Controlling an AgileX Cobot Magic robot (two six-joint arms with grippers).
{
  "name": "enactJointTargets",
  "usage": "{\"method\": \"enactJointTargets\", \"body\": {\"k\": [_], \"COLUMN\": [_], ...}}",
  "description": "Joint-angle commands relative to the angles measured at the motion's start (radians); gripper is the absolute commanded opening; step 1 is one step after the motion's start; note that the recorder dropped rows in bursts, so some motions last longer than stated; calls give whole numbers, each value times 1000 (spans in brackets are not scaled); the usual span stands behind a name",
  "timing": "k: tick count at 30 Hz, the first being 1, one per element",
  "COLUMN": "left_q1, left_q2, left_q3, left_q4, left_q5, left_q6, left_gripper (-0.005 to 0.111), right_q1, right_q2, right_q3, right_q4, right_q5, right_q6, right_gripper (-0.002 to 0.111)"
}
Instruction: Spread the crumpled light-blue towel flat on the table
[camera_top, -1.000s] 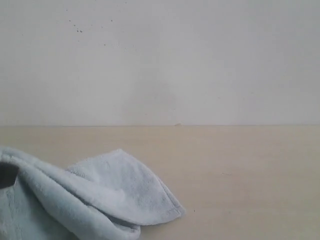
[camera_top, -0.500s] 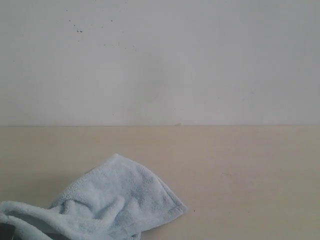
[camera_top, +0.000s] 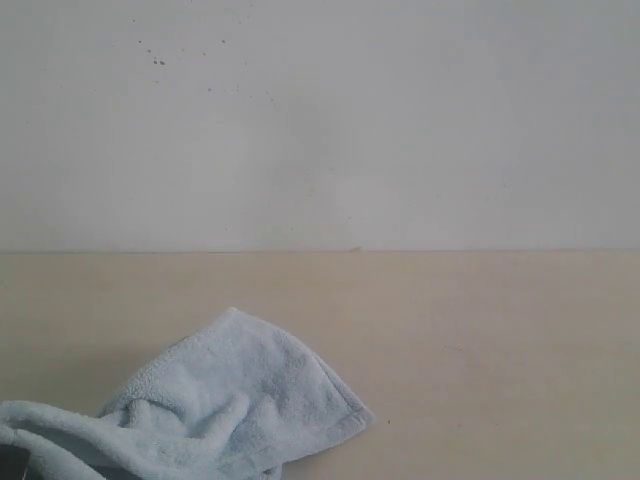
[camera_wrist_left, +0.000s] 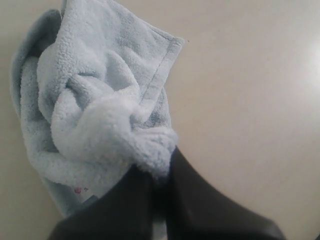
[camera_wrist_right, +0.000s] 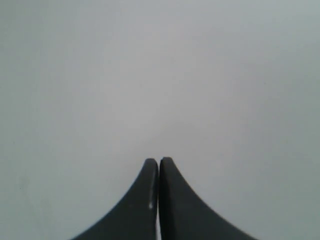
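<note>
The light-blue towel (camera_top: 215, 400) lies crumpled at the front left of the beige table (camera_top: 470, 340), one hemmed corner pointing right. In the left wrist view the towel (camera_wrist_left: 95, 100) is bunched in folds, and my left gripper (camera_wrist_left: 159, 170) is shut on a thick fold of it, the black fingers (camera_wrist_left: 200, 200) pinching the cloth. A small white label with red marks shows near the fingers. A dark bit of that gripper shows at the exterior view's bottom-left corner. My right gripper (camera_wrist_right: 159, 161) is shut with nothing in it, facing a plain pale surface; it is outside the exterior view.
A white wall (camera_top: 320, 120) rises behind the table, meeting it along a straight line. Bare beige tabletop extends to the right of the towel and behind it.
The raised left part of the towel has dropped low toward the table and the front-left corner; the cloth now lies lower and more bunched. Since half a second ago almost nothing moved.
</note>
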Motion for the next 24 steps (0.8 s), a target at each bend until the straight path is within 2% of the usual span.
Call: {"method": "enactJointTargets", "body": {"k": [1, 9, 15, 20, 24], "left_q1": [2, 2, 2, 2, 2], "left_q2": [-3, -3, -3, -3, -3], "left_q3": [3, 3, 5, 5, 5], "left_q4": [-15, -13, -25, -25, -29], "left_q5": [-12, -16, -16, -16, -24], "left_q6": [-6, -6, -6, -6, -6], "left_gripper": [4, 4, 4, 4, 4], "right_q1": [0, 0, 0, 7, 93], "right_q2": [-3, -3, 17, 181, 345], "right_q3": [-1, -1, -54, -206, -357], "right_q4": [91, 104, 51, -451, -818], "right_q5": [5, 42, 270, 414, 447], "right_q6": [-39, -42, 95, 185, 207], "right_gripper": [0, 0, 0, 0, 0]}}
